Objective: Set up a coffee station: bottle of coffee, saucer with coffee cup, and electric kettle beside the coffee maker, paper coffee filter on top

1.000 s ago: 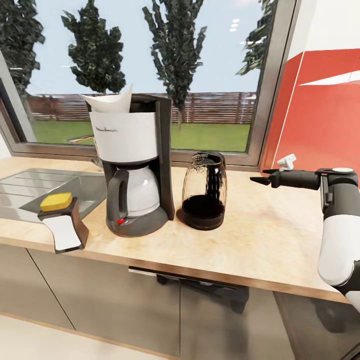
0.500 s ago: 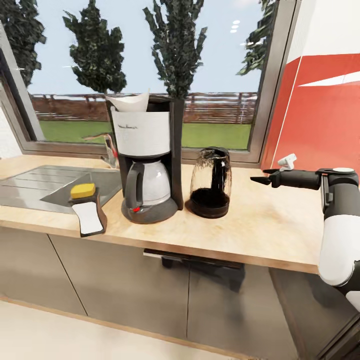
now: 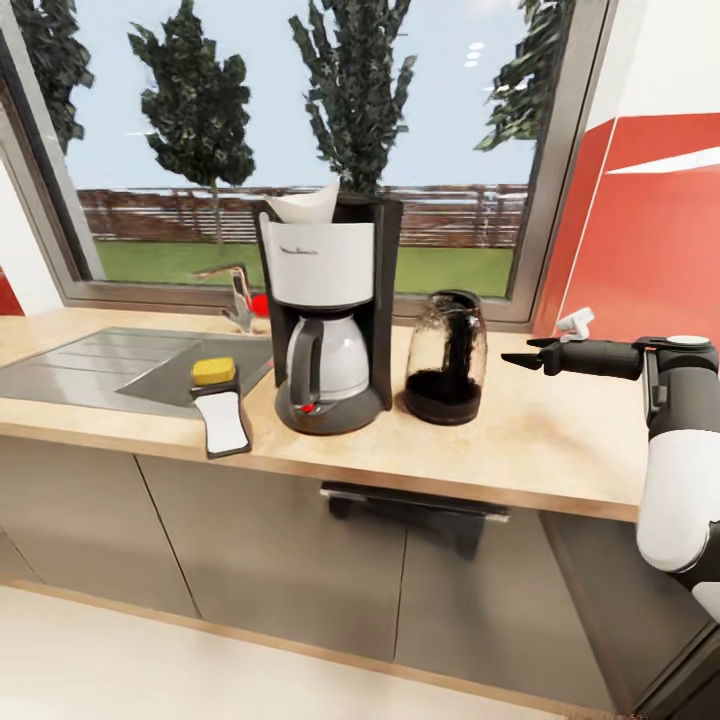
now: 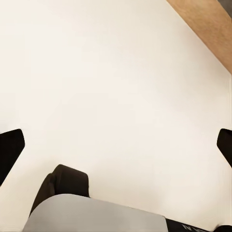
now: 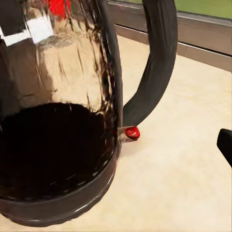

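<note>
Right gripper (image 3: 512,359), black and slim, held out level over the pale wood-grain countertop (image 3: 560,440), fingers spread wide and empty, tips pointing at the clear glass electric kettle with a dark base (image 3: 445,357) but apart from it; seen from the right wrist, that kettle (image 5: 63,125) looming close, glossy and rippled with reflections, curved black handle and a small red switch at its foot. Left gripper (image 4: 116,145) spread wide over plain cream floor, nothing between its dark fingertips. Nearest on the counter's front edge, a white and brown sponge holder carrying a yellow sponge (image 3: 222,417), just beside the brushed steel sink (image 3: 100,362). Further in, the white and charcoal drip coffee maker with a grey carafe (image 3: 330,325), kettle standing just beside it, apart by a small gap. On top of the machine, a white folded paper coffee filter (image 3: 305,206), thin and creased. Behind, a chrome tap (image 3: 238,295), then the grey-framed window (image 3: 300,150) with trees and a fence. Kettle and filter steps look done, judging by placement; bottle of coffee, saucer and cup nowhere on this stretch of counter. Next move likely: turn the base away toward the shelf, arm tucked to clear the kettle.
</note>
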You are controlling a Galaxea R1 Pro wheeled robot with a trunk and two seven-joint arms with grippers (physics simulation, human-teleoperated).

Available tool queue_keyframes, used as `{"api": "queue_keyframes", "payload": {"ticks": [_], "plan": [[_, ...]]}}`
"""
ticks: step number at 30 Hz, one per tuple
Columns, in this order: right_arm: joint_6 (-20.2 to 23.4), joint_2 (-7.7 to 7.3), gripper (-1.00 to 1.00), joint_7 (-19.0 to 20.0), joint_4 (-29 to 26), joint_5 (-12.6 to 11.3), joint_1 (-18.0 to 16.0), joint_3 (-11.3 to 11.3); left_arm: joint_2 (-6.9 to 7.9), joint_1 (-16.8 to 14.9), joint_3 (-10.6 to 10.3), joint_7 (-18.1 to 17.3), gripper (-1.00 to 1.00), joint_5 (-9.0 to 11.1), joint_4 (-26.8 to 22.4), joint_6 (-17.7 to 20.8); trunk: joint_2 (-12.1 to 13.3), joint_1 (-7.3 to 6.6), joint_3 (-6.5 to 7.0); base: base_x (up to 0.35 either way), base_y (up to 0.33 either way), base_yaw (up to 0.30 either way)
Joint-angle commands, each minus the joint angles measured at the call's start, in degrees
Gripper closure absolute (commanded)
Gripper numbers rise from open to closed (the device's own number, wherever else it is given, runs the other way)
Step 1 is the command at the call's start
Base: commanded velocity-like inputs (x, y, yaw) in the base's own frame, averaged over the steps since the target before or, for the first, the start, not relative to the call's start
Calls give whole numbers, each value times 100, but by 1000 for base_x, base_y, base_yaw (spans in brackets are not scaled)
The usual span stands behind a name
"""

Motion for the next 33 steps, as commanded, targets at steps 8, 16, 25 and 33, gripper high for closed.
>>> {"api": "queue_keyframes", "payload": {"ticks": [8, 16, 25, 33], "plan": [[56, 2, -100, 44, -6, 36, -8, -28, 1, -4, -9, -25, -100, 6, 8, -24, -3, -3, -6, -251, 188, 0], [54, 2, -100, 51, -6, 34, -8, -22, 0, -4, -14, -22, -100, 6, 8, -23, -3, -3, -6, -291, 14, 0], [60, 184, -100, 776, -160, 2, 307, 7, 0, -4, -15, -22, -100, 6, 8, -22, -3, -3, -6, -34, 0, 0], [78, 887, -100, 1011, -878, -1, 917, 12, 0, -4, -16, -24, -100, 6, 8, -22, -3, -3, -6, -1, 0, 0]]}}
